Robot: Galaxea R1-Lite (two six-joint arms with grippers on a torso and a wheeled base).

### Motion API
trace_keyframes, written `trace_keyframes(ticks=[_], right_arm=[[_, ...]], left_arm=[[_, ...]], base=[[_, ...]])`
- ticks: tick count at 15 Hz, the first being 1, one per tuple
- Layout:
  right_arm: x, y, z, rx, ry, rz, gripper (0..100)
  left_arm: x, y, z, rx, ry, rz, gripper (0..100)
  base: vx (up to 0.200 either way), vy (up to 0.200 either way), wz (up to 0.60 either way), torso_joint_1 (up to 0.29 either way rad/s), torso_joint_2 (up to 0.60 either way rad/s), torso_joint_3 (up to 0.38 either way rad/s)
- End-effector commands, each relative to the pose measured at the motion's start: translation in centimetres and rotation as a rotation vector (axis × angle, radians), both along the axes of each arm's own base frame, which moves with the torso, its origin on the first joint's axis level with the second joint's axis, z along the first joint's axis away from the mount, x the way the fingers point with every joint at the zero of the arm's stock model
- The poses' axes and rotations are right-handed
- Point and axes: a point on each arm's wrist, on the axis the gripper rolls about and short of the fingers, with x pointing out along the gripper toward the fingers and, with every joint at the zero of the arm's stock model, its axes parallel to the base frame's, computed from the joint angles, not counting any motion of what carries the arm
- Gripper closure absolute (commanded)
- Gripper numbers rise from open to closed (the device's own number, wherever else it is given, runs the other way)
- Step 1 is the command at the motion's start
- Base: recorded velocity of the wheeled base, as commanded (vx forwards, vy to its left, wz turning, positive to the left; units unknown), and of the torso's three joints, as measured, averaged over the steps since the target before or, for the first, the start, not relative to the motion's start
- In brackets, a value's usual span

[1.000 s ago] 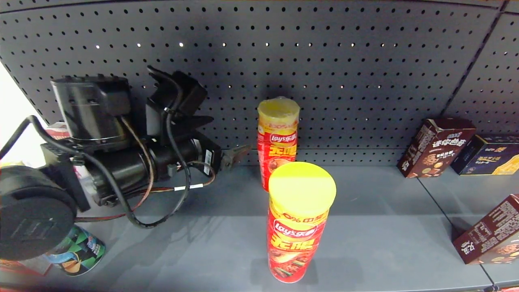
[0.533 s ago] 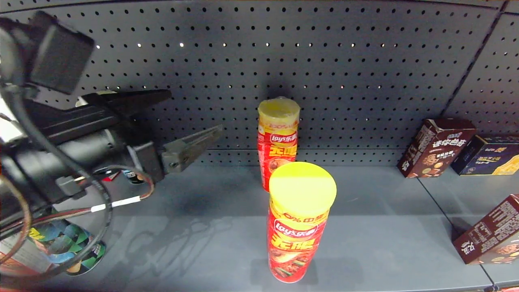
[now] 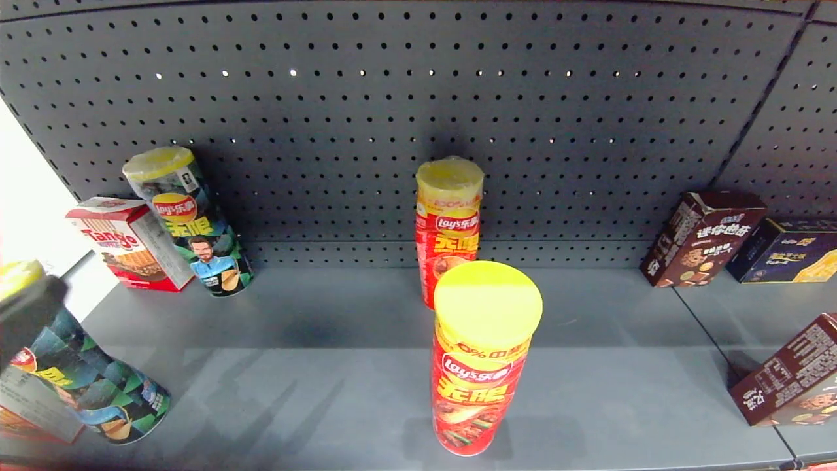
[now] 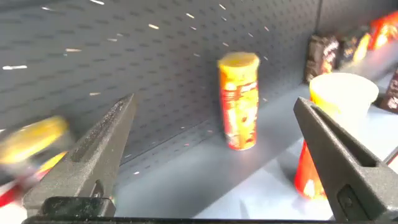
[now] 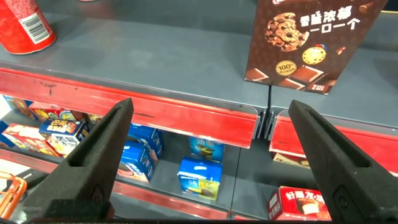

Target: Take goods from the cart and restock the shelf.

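Observation:
Two red chip cans with yellow lids stand on the grey shelf [image 3: 327,366], one at the back [image 3: 449,222] and one in front [image 3: 484,366]. My left gripper [image 4: 214,102] is open and holds nothing. It hangs off the shelf's left side, facing the back red can [image 4: 239,102] and the front one [image 4: 339,124]. A dark blurred piece of that arm [image 3: 26,307] shows at the left edge in the head view. My right gripper [image 5: 211,107] is open and holds nothing, in front of the shelf's red price rail [image 5: 155,115], below a brown cookie box [image 5: 308,43].
A green chip can [image 3: 189,222] and a red-and-white box [image 3: 127,242] stand at the back left, another green can [image 3: 98,386] at the front left. Brown boxes [image 3: 703,235] [image 3: 788,373] and a dark blue one [image 3: 785,248] fill the right. Packets [image 5: 199,174] sit on the lower shelf.
My left arm has pulled back to the left off the shelf, uncovering the back green can and the red-and-white box. The red cans have not moved.

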Motion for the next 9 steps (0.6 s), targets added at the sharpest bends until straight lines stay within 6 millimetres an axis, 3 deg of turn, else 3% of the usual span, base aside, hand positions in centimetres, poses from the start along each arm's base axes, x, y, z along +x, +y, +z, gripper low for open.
trace_keyframes(ticks=[1, 4, 6, 9], right_arm=[[0.0, 0.0, 0.0, -0.001, 0.001, 0.001, 0], [0.0, 0.0, 0.0, -0.001, 0.001, 0.001, 0], [0.0, 0.0, 0.0, -0.001, 0.001, 0.001, 0], [0.0, 0.0, 0.0, -0.001, 0.001, 0.001, 0]], left_arm=[[-5.1, 2.7, -2.9, -0.049, -0.109, 0.153, 0], [-7.1, 3.1, -7.2, -0.089, -0.109, 0.311, 0], [-7.8, 2.9, -11.0, -0.120, -0.087, 0.420, 0], [-8.1, 2.8, -14.0, -0.116, -0.062, 0.473, 0]], base=[[0.000, 0.000, 0.00, 0.000, 0.00, 0.000], [0.000, 0.000, 0.00, 0.000, 0.00, 0.000], [0.000, 0.000, 0.00, 0.000, 0.00, 0.000], [0.000, 0.000, 0.00, 0.000, 0.00, 0.000]])
